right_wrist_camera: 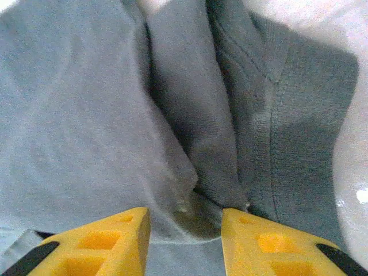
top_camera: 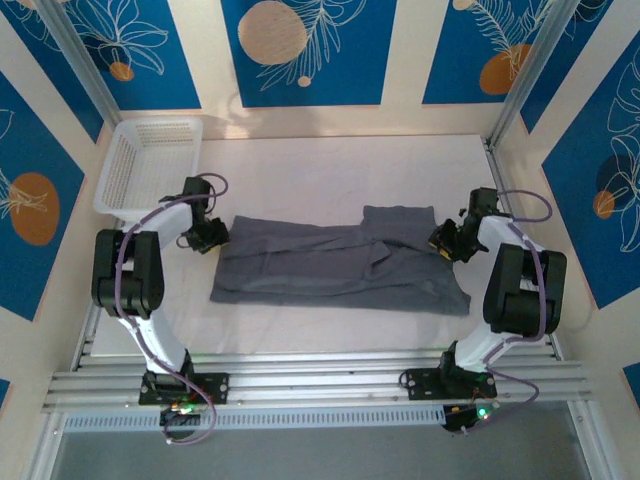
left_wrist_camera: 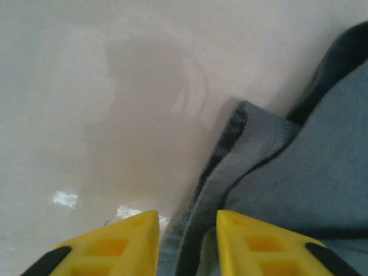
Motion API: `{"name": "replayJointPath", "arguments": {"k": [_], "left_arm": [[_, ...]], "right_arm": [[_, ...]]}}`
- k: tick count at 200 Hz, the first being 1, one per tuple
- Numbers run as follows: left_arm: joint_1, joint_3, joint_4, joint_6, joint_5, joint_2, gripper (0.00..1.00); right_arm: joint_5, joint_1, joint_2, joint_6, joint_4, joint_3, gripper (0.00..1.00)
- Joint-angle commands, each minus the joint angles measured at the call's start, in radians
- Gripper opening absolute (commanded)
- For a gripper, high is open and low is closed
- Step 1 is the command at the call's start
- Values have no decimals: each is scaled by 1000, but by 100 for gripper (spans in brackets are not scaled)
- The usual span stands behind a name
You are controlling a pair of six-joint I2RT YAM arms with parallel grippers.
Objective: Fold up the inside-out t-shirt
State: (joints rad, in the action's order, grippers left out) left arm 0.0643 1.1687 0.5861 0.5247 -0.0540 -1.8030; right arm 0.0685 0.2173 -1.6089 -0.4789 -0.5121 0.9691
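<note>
Fingers (left_wrist_camera: pixel 115 247) of the left gripper (left_wrist_camera: pixel 187 224) stand moderately apart, and the doubled hem of the inside-out t-shirt (top_camera: pixel 335 265) runs up between them; I judge that nothing is pinched yet. The right gripper (right_wrist_camera: pixel 185 215) is parted in a similar way over a bunched ridge of cloth beside a stitched seam. The shirt lies spread on the table (top_camera: pixel 330 165), to the near side of the white mesh basket (top_camera: pixel 120 175) and stretching away from it. The left gripper is at the end closest to the basket and the right gripper at the end farthest from it. Several risks follow. If the left fingers close a little off the hem, they may take only the upper layer, or only the table, and the lower layer stays behind. On the far end the ridge probably holds several layers, so a pinch there may drag a wrinkle into the fold. Uneven lifting by the two arms would skew the cloth, and a wide sweep at the near end could push the basket.
</note>
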Motion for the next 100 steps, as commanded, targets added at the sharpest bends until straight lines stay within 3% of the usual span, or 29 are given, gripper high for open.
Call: {"name": "replayJointPath", "arguments": {"k": [1,18,43,80,100], "left_arm": [[-15,6,-39,-10,-28,82,47],[-12,19,-25,-21,-33,131,55],[14,23,-42,-14,-106,206,59],[133,27,-60,-19,-158,303,65],[179,-8,-80,-27,-159,357,70]], "right_arm": [[13,-7,85,3,-19,75,43],[-58,-32,77,18,-27,128,48],[-205,-76,-27,57,10,222,62],[-262,-93,-298,100,-62,469,65],[-214,-94,-421,119,-121,582,65]]}}
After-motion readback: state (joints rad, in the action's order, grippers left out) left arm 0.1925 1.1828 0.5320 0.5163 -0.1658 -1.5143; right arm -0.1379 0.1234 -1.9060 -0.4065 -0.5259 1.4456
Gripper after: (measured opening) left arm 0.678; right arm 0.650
